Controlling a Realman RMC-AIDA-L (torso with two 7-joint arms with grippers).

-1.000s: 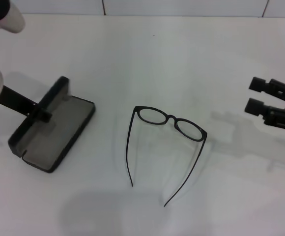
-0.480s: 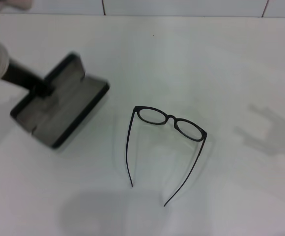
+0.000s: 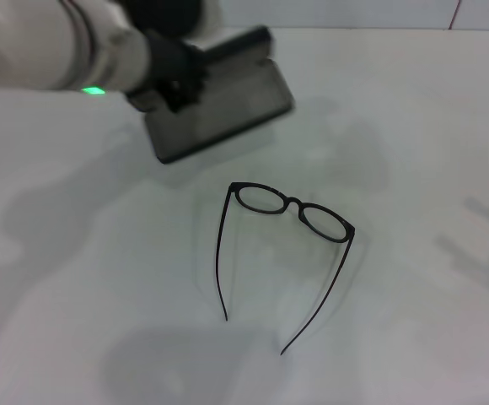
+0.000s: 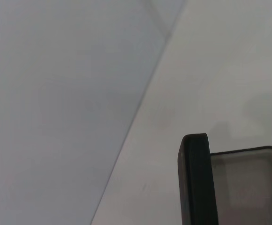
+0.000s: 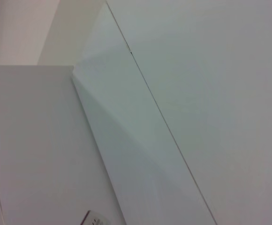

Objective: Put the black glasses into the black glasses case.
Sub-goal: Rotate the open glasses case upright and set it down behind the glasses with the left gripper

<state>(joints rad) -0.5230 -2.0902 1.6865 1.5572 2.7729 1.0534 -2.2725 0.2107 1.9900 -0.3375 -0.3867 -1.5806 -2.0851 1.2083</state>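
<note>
The black glasses lie open on the white table near the middle, lenses at the far side and temple arms pointing toward me. My left gripper is shut on the black glasses case and holds it open above the table, behind and to the left of the glasses. The case's grey lining faces up and its lid stands at the far edge. The left wrist view shows the case's black edge and grey lining. My right gripper is out of view.
My left arm's white sleeve fills the far left of the head view. A tiled wall runs behind the table. The right wrist view shows only white wall and surface.
My left gripper has lifted the open case and carried it right and farther back, toward the glasses. The right gripper, in view one second ago, has left the head view. The glasses have not moved.
</note>
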